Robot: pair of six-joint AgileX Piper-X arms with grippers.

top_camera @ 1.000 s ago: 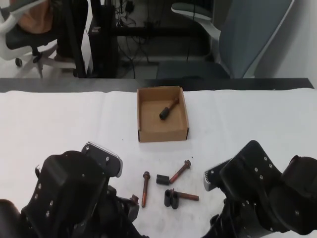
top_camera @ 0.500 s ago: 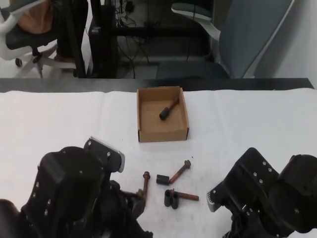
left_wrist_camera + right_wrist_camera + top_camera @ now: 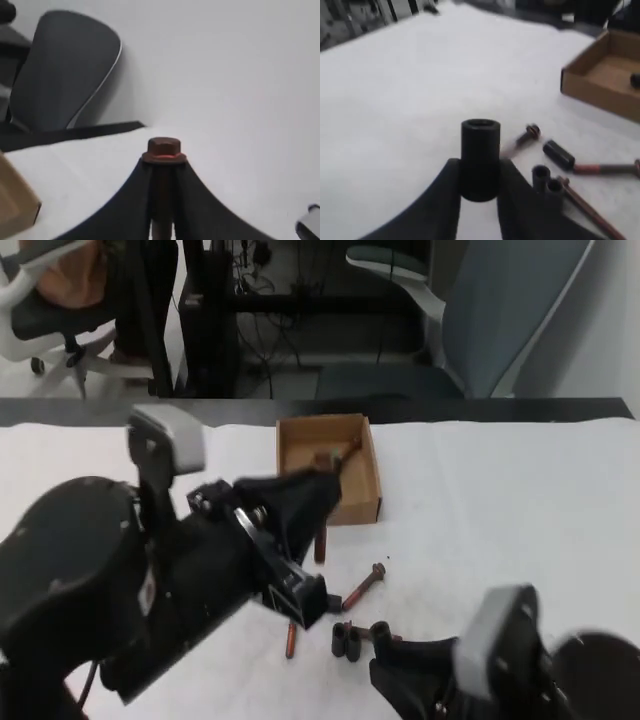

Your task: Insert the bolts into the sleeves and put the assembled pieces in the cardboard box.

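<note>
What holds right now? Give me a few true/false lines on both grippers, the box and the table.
1. The left gripper is shut on a bolt. True.
2. The right gripper is empty. False: it is shut on a black sleeve.
3. The cardboard box is empty. False: a dark piece lies inside it.
4. Loose bolts lie on the table. True.
</note>
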